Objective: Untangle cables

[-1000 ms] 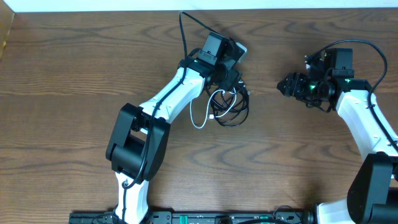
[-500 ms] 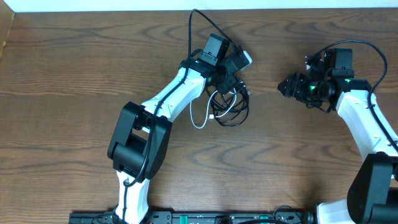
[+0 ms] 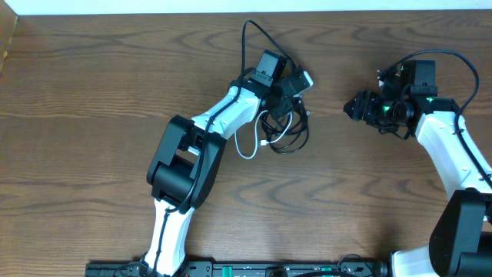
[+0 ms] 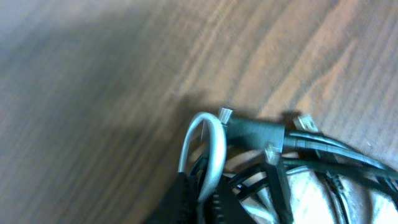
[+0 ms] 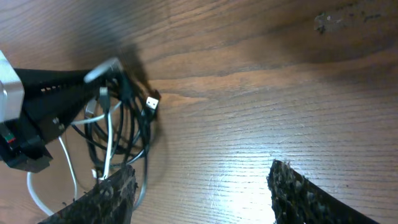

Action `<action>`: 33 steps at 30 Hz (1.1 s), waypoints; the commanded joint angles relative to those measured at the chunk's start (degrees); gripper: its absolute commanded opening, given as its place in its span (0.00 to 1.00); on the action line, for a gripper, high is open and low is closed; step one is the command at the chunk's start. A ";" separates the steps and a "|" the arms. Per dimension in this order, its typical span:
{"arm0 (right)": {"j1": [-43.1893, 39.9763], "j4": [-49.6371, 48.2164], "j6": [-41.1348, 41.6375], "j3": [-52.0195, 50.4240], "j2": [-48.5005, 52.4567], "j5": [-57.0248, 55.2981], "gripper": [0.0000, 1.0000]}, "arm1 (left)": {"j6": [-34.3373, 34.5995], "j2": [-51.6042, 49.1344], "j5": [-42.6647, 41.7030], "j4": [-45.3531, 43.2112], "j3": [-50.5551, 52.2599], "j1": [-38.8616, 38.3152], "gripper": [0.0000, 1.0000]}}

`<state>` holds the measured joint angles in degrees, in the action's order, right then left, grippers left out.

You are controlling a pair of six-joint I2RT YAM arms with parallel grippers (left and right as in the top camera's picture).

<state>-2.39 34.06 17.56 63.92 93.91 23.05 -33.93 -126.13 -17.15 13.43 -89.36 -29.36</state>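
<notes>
While seen overhead, left gripper sits on upper edge of cables at mid-table. Bundle's long axis runs front-back, white cable looping leftward. Right gripper well apart.
Left wrist: fingers clamp white cable loop; black cable alongside.
Right wrist: right gripper's jaws spread, empty; small plug points rightward.

Robot lab, wood-grain table
</notes>
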 commanded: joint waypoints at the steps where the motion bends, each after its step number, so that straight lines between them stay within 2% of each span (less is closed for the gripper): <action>1: -0.13 0.07 -0.48 0.04 -0.04 -0.46 0.66 | 0.72 0.79 2.47 -1.20 0.13 -0.07 0.08; 4: -0.13 0.04 -0.48 0.04 -0.04 -0.46 0.67 | 1.44 2.97 2.89 -1.53 0.13 -0.09 0.07; 6: -0.13 0.02 -0.48 0.04 -0.04 -0.46 0.68 | 4.55 5.51 2.86 -1.55 0.13 -0.07 0.07; 10: 0.15 -0.11 -0.46 0.04 -0.04 -0.44 0.70 | 15.32 11.78 2.86 -0.28 0.13 -0.07 0.07; 14: 1.51 -1.90 -0.44 0.04 -0.04 -0.37 0.77 | 28.02 18.84 2.84 2.40 0.13 -0.07 0.07; 19: 5.09 -7.76 -0.46 0.04 -0.04 3.41 0.82 | 36.54 26.43 2.69 5.29 0.13 -0.09 0.08; 22: 7.74 -11.54 -0.98 0.04 -0.04 5.95 0.81 | 39.41 29.64 2.64 8.48 0.13 -0.07 0.08; 24: 9.55 -14.05 -3.43 0.04 -0.04 8.31 0.73 | 40.59 30.97 2.86 10.62 0.13 0.02 0.07; 26: 11.02 -16.04 -5.07 0.04 -0.04 9.53 0.69 | 42.38 31.91 2.86 12.87 0.13 0.39 0.08; 33: 13.05 -21.51 -9.09 0.04 -0.04 16.48 0.73 | 48.65 32.57 2.58 17.22 0.13 2.67 0.07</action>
<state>10.33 13.56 11.64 63.90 93.91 34.24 10.31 -94.94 -14.66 30.39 -89.23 -27.79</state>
